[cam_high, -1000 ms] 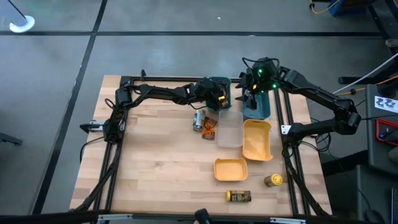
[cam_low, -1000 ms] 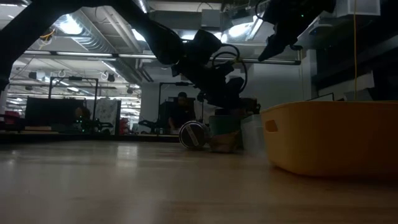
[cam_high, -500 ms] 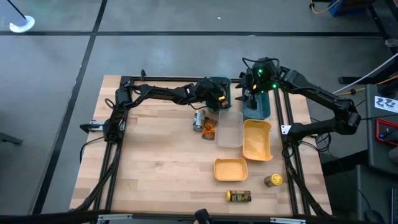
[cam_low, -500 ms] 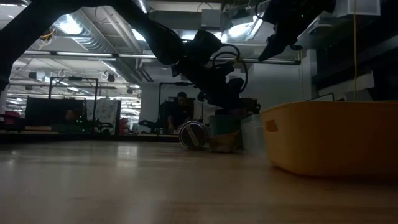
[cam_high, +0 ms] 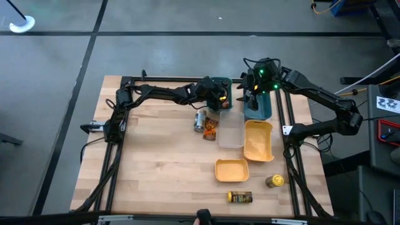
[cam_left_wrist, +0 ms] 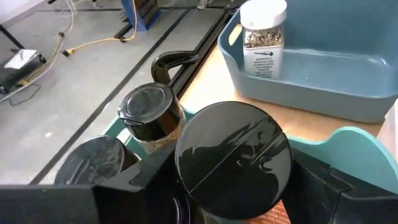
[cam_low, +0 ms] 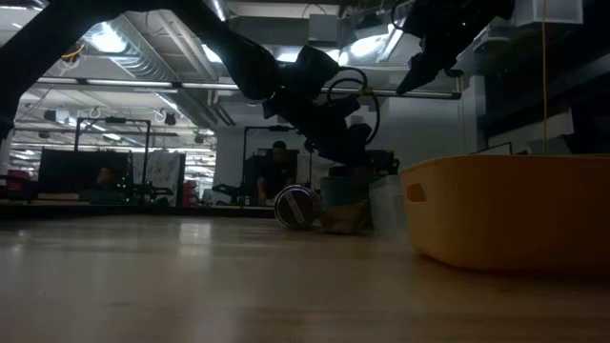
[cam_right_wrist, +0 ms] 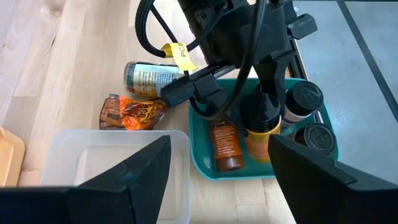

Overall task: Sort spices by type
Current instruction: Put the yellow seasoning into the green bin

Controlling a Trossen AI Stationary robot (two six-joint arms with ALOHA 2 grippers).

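**Left pincer holds a dark-lidded jar upright over the teal bin**

Your left pincer (cam_high: 219,98) is clamped on the dark-lidded jar (cam_left_wrist: 233,155), one finger on each side of its body. The jar stands upright, its long axis pointing down at the teal bin (cam_right_wrist: 202,162) at the far edge of the worktop (cam_high: 162,169).

Everything turns on what lies below the jar. Just beside it in the bin are a brown bottle (cam_right_wrist: 224,146) lying flat on one side and two more dark-lidded jars (cam_right_wrist: 303,98) upright on the other. The gap between them looks narrow. A straight drop with the jar kept vertical is probably what the set-down calls for. Whether the base already touches the bin floor cannot be told.

Your right pincer (cam_high: 252,99) hangs part open and empty over the blue bin (cam_left_wrist: 323,87) next door. A white-lidded jar (cam_left_wrist: 264,34) stands in that bin's corner. The left arm is plainly the nearer one for the teal bin.

Unsorted spices:
- A green-labelled jar (cam_right_wrist: 149,78) lies on its side just outside the teal bin.
- An orange-brown packet (cam_right_wrist: 130,115) lies beside it, just left of the clear bin (cam_right_wrist: 112,168).
- Near the front edge, well apart from both arms, are a lying jar (cam_high: 240,197) and a yellow-lidded jar (cam_high: 274,181).
- Both sit close to the two yellow bins (cam_high: 258,140).

The worktop is pale wood planking, flat and dry-looking. Behind it is a dim workshop with strip lights, and a person (cam_low: 276,171) sits far back
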